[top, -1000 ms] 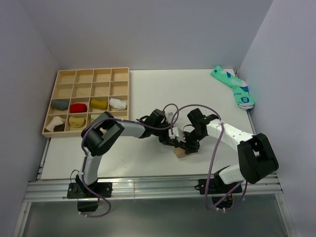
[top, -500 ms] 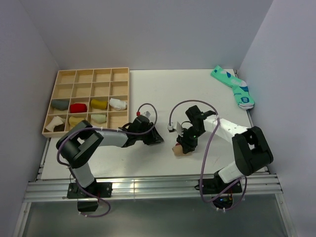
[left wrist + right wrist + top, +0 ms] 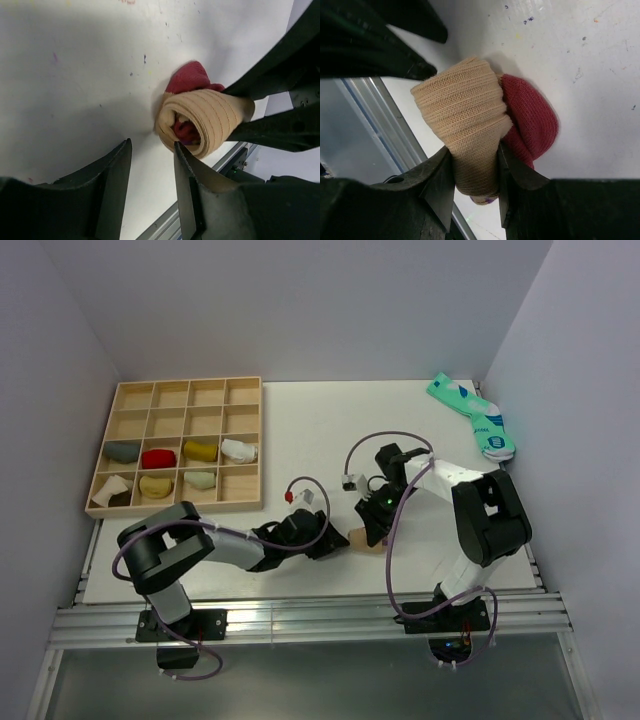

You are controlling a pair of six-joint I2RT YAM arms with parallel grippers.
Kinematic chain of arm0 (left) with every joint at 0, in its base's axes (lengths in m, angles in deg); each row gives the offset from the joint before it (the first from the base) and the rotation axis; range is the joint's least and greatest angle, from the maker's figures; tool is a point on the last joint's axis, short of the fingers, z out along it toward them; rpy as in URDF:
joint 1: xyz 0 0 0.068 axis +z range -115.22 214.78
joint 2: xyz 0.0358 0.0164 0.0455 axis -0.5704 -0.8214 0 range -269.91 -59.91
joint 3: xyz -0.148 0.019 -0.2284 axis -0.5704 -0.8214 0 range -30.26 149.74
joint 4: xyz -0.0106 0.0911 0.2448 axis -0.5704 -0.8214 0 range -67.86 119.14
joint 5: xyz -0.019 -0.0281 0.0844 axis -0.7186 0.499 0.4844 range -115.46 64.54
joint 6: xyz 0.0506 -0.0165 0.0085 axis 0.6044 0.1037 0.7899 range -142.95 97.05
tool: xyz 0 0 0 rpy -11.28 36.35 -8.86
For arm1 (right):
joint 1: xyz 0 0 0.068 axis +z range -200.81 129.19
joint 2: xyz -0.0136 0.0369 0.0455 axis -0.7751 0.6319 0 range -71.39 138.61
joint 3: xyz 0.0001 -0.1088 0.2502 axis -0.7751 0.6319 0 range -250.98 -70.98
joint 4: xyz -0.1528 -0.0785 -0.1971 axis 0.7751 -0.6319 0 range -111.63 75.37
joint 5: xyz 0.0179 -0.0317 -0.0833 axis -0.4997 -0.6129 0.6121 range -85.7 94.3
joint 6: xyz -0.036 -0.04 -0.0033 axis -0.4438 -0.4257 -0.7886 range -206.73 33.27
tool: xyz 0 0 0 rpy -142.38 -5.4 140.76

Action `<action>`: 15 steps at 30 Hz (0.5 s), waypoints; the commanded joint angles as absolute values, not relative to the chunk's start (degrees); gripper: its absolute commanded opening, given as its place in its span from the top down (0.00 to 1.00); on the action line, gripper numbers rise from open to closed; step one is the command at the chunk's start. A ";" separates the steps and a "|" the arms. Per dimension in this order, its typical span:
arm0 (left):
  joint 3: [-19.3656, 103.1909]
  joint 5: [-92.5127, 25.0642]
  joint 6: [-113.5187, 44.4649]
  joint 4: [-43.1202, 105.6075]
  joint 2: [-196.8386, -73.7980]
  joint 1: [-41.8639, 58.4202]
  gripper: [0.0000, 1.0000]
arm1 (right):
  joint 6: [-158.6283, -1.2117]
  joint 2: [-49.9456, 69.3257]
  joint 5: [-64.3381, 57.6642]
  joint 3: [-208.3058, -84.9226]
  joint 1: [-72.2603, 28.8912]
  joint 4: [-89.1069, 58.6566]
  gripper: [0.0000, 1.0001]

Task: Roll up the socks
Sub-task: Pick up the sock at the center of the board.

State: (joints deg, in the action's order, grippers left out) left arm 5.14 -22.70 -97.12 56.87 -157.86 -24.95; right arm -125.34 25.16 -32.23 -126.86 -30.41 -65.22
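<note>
The tan sock with the maroon toe (image 3: 362, 538) is rolled into a tight bundle on the white table (image 3: 300, 430) near the front edge. My right gripper (image 3: 374, 524) is shut on the tan roll (image 3: 462, 112), and the maroon toe (image 3: 532, 120) bulges out beside the fingers (image 3: 512, 175). My left gripper (image 3: 335, 540) lies low just left of the roll, open and empty. Its view looks into the roll's spiral end (image 3: 200, 122), which lies just beyond its fingertips (image 3: 186, 165). A pale olive-green rolled sock (image 3: 200, 480) lies in a tray compartment.
A wooden compartment tray (image 3: 245, 440) at the back left holds several rolled socks. A teal and white pair of socks (image 3: 470, 415) lies at the back right corner. The table's front edge and metal rail (image 3: 300, 615) run close to the roll.
My left arm has pulled back from the roll and swung low over the table, its open gripper now just left of it. My right gripper has turned in place, still holding the roll.
</note>
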 commanded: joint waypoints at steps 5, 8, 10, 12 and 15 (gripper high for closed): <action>3.76 -13.16 -105.91 60.25 -157.38 -31.75 0.54 | -122.95 28.45 -25.32 -126.35 -30.86 -60.25 0.69; 3.06 -9.65 -109.16 61.30 -157.12 -34.47 0.54 | -122.42 28.37 -25.40 -125.91 -30.86 -59.89 0.69; 2.18 -7.46 -111.61 63.57 -156.86 -36.23 0.54 | -122.07 28.10 -25.23 -125.39 -30.86 -59.19 0.69; 1.47 -6.31 -112.85 65.08 -156.85 -37.20 0.53 | -121.98 27.93 -25.32 -125.21 -30.86 -58.93 0.70; 2.17 -2.80 -114.35 67.54 -158.26 -39.13 0.53 | -121.80 27.84 -25.32 -125.12 -31.04 -58.93 0.70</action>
